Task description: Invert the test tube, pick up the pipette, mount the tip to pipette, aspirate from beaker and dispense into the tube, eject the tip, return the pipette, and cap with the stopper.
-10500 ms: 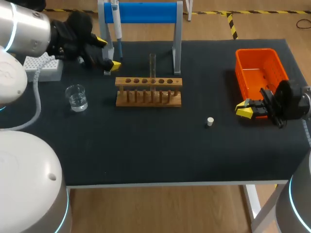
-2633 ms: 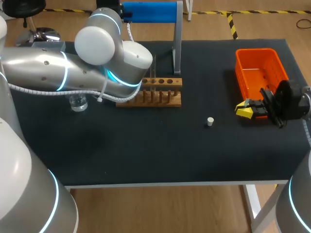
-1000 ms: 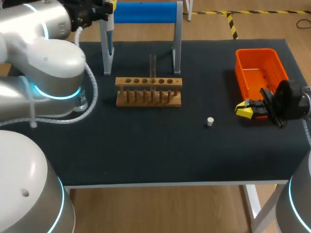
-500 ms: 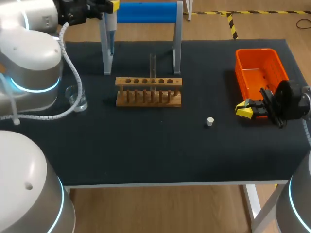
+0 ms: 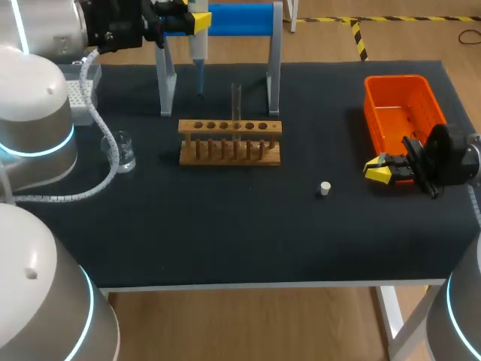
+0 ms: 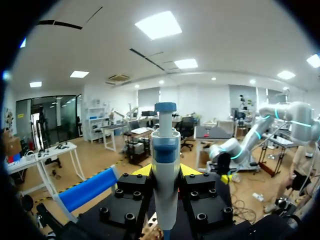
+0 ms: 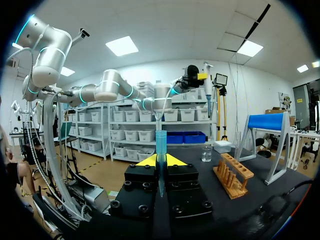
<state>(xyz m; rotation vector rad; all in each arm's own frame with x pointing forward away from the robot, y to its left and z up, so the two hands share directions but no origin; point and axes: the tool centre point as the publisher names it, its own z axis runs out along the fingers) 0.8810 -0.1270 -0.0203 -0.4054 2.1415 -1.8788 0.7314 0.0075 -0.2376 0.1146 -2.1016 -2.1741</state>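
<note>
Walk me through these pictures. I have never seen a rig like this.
This is a robot with two arms at a dark table. One picture looks down from above and behind it; the two round ones come from cameras on its wrists. On the table stand a wooden rack holding one test tube, a beaker, a white tip box, a blue stand, an orange bin and a white stopper. The left end effector, up beside the blue stand, is shut on a pipette. The right end effector, beside the orange bin, is shut on a pipette tip, best seen in its wrist picture.
</note>
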